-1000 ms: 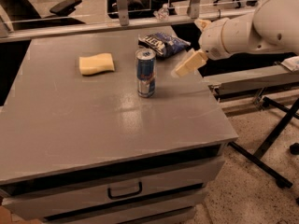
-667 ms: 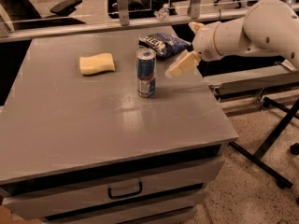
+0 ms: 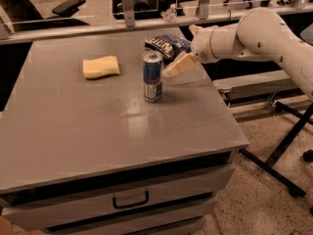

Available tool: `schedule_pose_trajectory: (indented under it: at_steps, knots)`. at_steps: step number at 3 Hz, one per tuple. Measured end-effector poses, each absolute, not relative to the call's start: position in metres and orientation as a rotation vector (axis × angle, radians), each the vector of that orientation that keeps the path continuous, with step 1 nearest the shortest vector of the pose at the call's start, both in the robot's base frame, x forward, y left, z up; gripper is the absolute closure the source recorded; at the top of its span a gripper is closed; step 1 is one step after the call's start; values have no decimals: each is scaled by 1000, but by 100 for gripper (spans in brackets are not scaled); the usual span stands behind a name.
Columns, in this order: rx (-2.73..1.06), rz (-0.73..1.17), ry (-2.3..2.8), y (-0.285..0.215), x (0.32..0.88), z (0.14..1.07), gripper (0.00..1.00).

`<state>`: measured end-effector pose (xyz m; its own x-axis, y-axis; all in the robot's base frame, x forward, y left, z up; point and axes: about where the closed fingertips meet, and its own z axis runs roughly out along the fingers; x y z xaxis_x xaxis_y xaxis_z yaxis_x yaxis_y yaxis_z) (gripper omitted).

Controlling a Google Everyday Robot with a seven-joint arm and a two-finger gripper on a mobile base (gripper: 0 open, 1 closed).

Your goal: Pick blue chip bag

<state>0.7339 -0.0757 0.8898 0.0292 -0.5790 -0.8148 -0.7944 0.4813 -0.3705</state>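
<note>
**Gripper at the chip bag, behind the can**

- Landmark: tall blue-and-silver drink can [image 3: 152,76], upright on the grey table [image 3: 98,131].
- Blue chip bag [image 3: 164,42]: lies flat on the table just behind the can and slightly to its right, near the far edge. White lettering faces up. It stands apart from the can.
- Gripper [image 3: 180,50]: right of the can and behind it, at the bag's right end. It looks spread. One beige finger [image 3: 179,65] slants down toward the can's upper right, its tip close to the can but not touching. The other shows only as a small tip farther back. Contact with the bag: cannot tell.
- White arm [image 3: 259,33]: reaches in from well right of the can.
- Yellow sponge [image 3: 100,66]: left of the can, well apart, flat on the table.
- Drawer handle [image 3: 130,199]: on the table's front, below the can.
</note>
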Motion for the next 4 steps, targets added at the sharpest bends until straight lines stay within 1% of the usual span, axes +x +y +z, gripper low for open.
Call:
schedule_pose_trajectory:
  at_steps: [1,2,4]
  knots:
    - [-1130,269,1681,-76,749,883,0]
    - [-1065,294,1693,-78,758,881,14]
    - [-1048,359,1677,-68,755,884,60]
